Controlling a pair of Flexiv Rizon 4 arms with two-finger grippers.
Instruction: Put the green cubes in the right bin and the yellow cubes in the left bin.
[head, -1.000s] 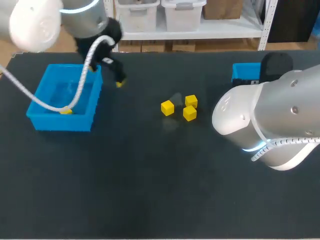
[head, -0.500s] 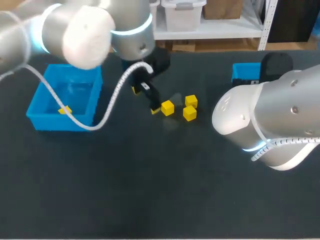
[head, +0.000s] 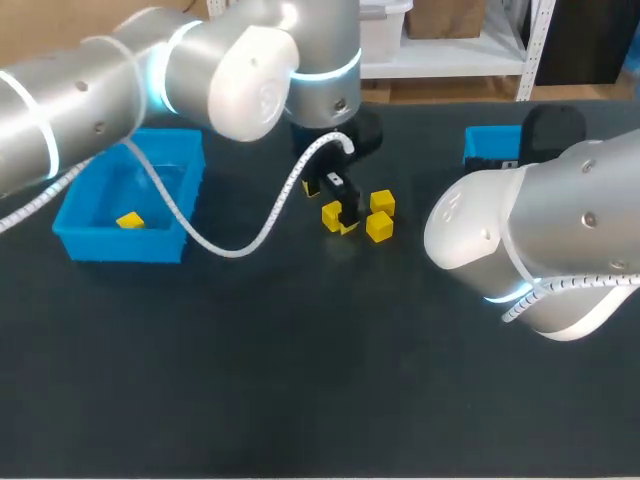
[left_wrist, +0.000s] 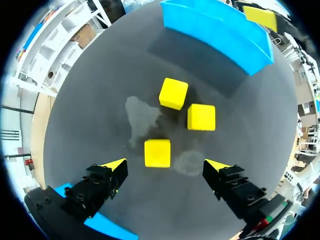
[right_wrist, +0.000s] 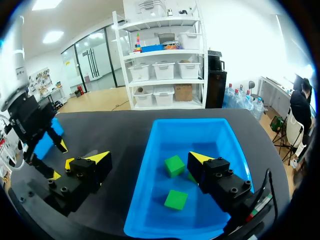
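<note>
The green cubes look done, in the right bin. One yellow cube lies in the left bin. Three more yellow cubes wait mid-table, the left gripper spread wide astride the nearest, not touching it. The right gripper hangs open and empty.

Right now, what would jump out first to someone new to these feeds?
The left hand, open over the nearest yellow cube, with two more yellow cubes just beyond it mid-table. Then the right hand, open above the right bin holding green cubes. A single yellow cube lies in the left bin.
</note>
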